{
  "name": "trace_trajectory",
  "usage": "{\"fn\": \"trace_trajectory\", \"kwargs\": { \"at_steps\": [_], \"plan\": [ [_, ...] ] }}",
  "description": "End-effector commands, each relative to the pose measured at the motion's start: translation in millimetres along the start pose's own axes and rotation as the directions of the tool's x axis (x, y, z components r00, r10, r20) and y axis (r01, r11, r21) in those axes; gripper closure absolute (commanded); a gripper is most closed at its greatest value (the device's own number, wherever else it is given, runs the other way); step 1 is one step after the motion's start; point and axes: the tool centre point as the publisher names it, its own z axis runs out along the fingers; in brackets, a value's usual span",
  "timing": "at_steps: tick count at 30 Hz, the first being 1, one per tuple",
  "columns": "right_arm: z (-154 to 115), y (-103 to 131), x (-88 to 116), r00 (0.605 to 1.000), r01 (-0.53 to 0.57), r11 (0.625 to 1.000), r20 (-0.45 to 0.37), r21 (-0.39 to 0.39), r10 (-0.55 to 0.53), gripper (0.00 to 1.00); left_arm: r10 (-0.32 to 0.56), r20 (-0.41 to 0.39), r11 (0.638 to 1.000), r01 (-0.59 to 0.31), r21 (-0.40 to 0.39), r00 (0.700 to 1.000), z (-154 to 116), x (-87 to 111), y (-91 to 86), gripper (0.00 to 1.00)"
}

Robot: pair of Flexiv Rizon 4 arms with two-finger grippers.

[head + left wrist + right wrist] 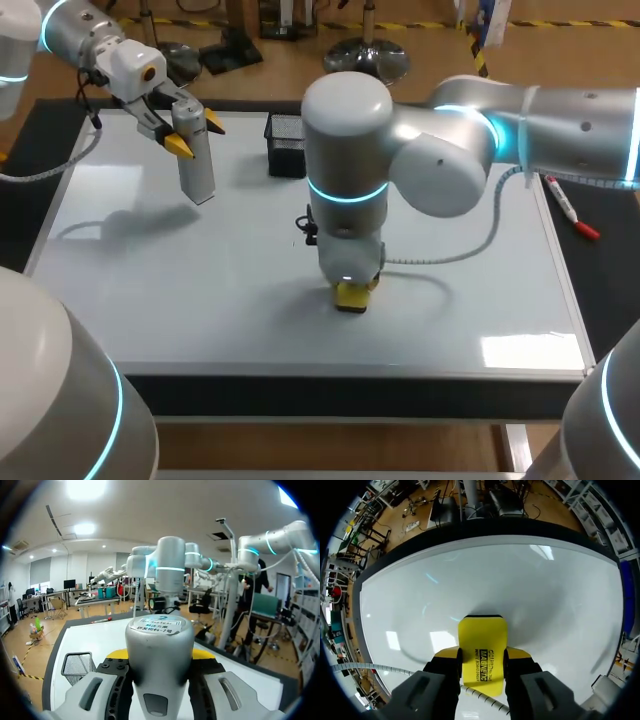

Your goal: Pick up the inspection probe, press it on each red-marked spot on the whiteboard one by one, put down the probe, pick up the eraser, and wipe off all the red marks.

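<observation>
Seemingly clean board, eraser down, probe aloft

On the left, the risk is a drop. The silver-grey, blunt-ended inspection probe (pixel 198 172) hangs tip-down over the glossy white whiteboard (pixel 470 300) and would strike it if the grip slackened. The left gripper (pixel 197 135) clamps the probe's upper end from both sides. Its arm comes in from the far left corner with the wrist tilted, well clear of the surface.

A black mesh box (pixel 286 148) sits at the board's far edge, between the arms, where a wide stroke could knock it.

At the middle, the yellow block-shaped eraser (pixel 482 640) is pinched between the fingers of the right gripper (pixel 482 656) and appears pressed on the board. A tilt would lift one edge and leave streaks. That arm reaches in from the right, wrist pointing straight down. No red marks show in any view.

Rightmost, a red-tipped white marker pen (pixel 572 208) lies just beside the board's edge.
</observation>
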Motion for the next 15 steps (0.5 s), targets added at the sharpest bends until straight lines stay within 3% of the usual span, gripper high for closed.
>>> {"fn": "trace_trajectory", "kwargs": {
  "at_steps": [1,15],
  "plan": [
    [3.9,-2.5,12.5,1.0,0.006,1.0,0.015,0.003,-0.006,1.0,0.001,-0.005,1.0,-0.001,0.001,1.0,-1.7,-0.8,-0.4,1.0],
    [-47.3,-17.8,21.2,0.997,0.055,0.998,0.055,0.011,-0.056,1.0,0.001,-0.005,1.0,-0.001,0.001,1.0,-1.7,-0.8,-0.4,1.0]
  ]
}}
